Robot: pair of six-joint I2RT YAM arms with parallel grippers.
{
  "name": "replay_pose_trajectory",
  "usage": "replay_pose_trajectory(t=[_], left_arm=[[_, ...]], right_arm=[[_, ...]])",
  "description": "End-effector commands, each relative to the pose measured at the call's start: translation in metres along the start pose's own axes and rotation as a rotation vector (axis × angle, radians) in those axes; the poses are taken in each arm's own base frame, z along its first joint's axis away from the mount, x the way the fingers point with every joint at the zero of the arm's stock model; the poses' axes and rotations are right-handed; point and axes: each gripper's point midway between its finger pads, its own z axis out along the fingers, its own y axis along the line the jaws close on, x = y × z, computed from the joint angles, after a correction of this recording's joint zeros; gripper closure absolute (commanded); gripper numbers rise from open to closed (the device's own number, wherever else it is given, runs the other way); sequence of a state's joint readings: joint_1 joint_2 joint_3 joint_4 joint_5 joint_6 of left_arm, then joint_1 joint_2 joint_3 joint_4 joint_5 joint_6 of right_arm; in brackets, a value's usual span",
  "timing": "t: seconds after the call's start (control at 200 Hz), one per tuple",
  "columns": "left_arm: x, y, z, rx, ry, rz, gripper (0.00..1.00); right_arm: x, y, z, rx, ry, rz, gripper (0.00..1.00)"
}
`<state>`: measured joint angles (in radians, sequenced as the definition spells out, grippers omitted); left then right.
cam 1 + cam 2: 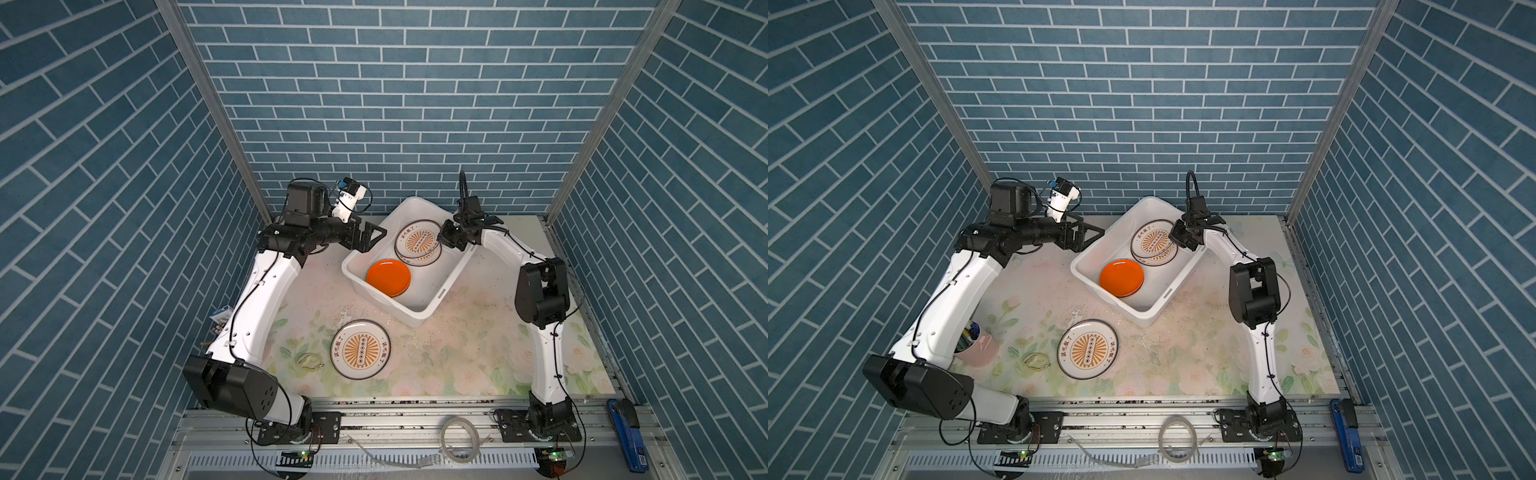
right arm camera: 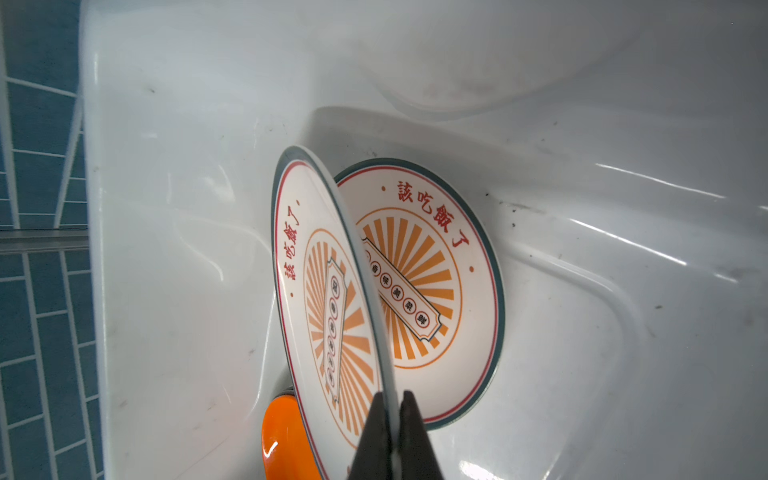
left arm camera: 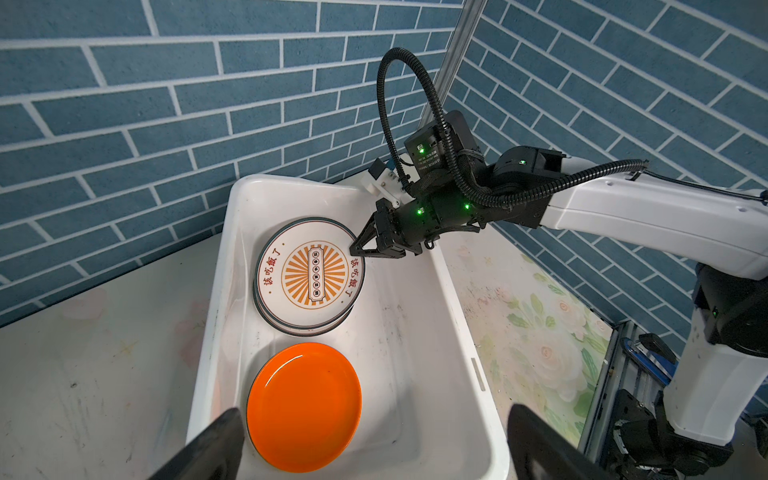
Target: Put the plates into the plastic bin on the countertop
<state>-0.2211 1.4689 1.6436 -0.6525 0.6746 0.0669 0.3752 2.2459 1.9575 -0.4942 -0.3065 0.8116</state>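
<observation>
In both top views the floral countertop [image 1: 457, 353] sits inside blue brick-pattern walls [image 1: 374, 104]. The white plastic bin [image 1: 451, 274] stands angled at its far edge; one sunburst plate [image 1: 360, 349] lies near the front edge, beside a rubber band [image 1: 309, 360]. The left gripper [image 1: 372, 237] hangs spread wide just outside the bin's left rim.

In the left wrist view the right gripper [image 3: 358, 249] pinches the rim of the upper sunburst plate [image 3: 309, 272], which overlaps another; an orange plate [image 3: 303, 407] lies nearer.

In the right wrist view the held plate [image 2: 320, 291] tilts steeply over the lower sunburst plate [image 2: 436, 270], the bin wall [image 2: 166, 208] close beside it.
</observation>
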Motion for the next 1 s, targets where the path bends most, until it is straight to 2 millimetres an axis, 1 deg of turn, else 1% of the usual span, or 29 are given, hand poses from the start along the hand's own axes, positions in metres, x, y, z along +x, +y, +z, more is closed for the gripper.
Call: replay_pose_trajectory(t=[0.0, 0.51, 0.755, 0.89, 0.995], left_arm=[[-0.002, -0.005, -0.007, 0.009, -0.018, 0.007, 0.0], [0.0, -0.007, -0.011, 0.005, -0.019, 0.007, 0.0], [0.001, -0.007, -0.011, 0.005, -0.017, 0.005, 0.01], [0.0, -0.007, -0.012, 0.004, -0.019, 0.007, 0.0], [0.001, -0.006, -0.011, 0.005, -0.017, 0.003, 0.0]], right_arm=[[-0.007, 0.01, 0.001, -0.018, -0.028, 0.003, 1.0], [-0.003, -0.002, 0.008, 0.018, -0.025, 0.036, 1.0], [-0.002, -0.006, 0.013, 0.023, -0.019, 0.052, 1.0], [-0.001, -0.005, 0.015, 0.016, -0.013, 0.056, 0.99], [0.0, -0.008, 0.017, 0.029, -0.006, 0.061, 0.99]])
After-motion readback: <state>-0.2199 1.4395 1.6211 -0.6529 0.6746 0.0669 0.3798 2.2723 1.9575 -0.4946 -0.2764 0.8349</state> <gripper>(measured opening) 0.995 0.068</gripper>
